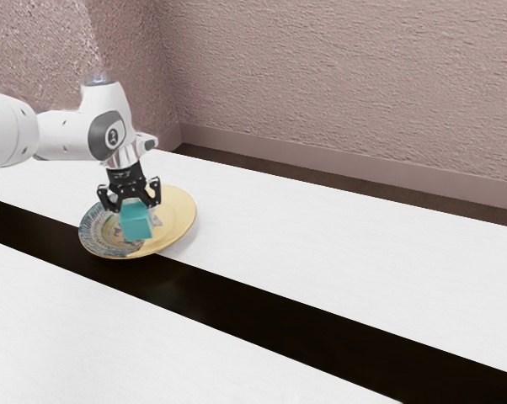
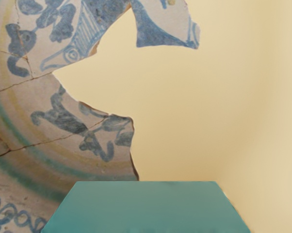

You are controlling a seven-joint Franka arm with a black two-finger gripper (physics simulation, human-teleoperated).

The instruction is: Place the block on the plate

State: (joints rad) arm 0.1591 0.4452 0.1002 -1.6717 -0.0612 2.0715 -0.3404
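Note:
My gripper point(image 1: 136, 204) is above the plate point(image 1: 179, 212) at the exterior view's left, pointing down. Its black fingers are on two sides of the teal block point(image 1: 136, 222), shut on its upper part. The block sits over the middle of the plate; whether its underside touches the plate cannot be told. In the wrist view the block point(image 2: 146, 208) rises from the lower edge, large and close, with the plate point(image 2: 194, 107) behind it, part plain cream-yellow and part blue-patterned with cracks.
A white table point(image 1: 321, 240) with a long dark band point(image 1: 262, 303) across it holds the plate, whose near rim overlaps the band. Behind the table stands a rough pinkish wall point(image 1: 346, 84) with a baseboard.

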